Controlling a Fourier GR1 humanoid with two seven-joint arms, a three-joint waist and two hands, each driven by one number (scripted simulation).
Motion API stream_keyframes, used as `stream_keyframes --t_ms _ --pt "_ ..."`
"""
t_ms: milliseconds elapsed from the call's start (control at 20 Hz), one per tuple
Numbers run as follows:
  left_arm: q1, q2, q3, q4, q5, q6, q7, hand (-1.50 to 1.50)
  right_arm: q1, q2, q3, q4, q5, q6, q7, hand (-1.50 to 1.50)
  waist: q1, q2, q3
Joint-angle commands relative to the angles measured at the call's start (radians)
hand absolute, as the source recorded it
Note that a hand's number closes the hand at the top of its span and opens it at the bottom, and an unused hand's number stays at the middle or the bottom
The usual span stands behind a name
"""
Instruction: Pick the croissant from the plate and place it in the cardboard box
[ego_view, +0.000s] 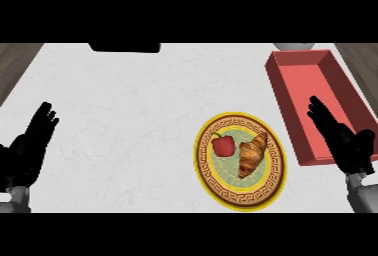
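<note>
Two robot hands, left (26, 145) and right (341, 137), open; one croissant (252, 152), one pepper (224, 145).

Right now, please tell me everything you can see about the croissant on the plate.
The croissant is golden brown with darker ridges across its back, and looks baked and whole. It lies flat on the right half of the round plate with the yellow patterned rim, stretched on a diagonal, one tip pointing up and right. A red pepper lies right beside it on the left. No hand touches it.

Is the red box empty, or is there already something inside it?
Empty, where visible: the red box shows only bare floor. The right hand hides part; the croissant lies on the plate.
</note>
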Motion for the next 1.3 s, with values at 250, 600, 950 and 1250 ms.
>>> stream_keyframes --t_ms 250,600,950,1250 --pt "0.013 -0.059 0.069 -0.055 0.066 0.056 -0.013 0.00 0.132 0.052 -0.350 -0.122 0.063 -0.581 -0.064 1.50 -0.178 -0.029 0.013" --pt "-0.031 -0.099 0.032 -0.124 0.101 0.049 0.051 0.00 0.434 0.126 -0.214 -0.215 0.414 -0.965 -0.050 -1.50 -0.104 0.016 0.013" --pt "-0.065 -0.132 -0.027 -0.152 0.065 0.063 0.062 0.00 0.670 0.052 -0.014 -0.392 0.676 -0.880 0.247 -1.50 -0.046 0.041 0.006" --pt "-0.074 -0.134 -0.061 -0.176 0.040 0.064 0.071 0.00 0.725 -0.006 0.088 -0.569 0.746 -0.669 0.537 -1.50 0.002 0.051 0.004"
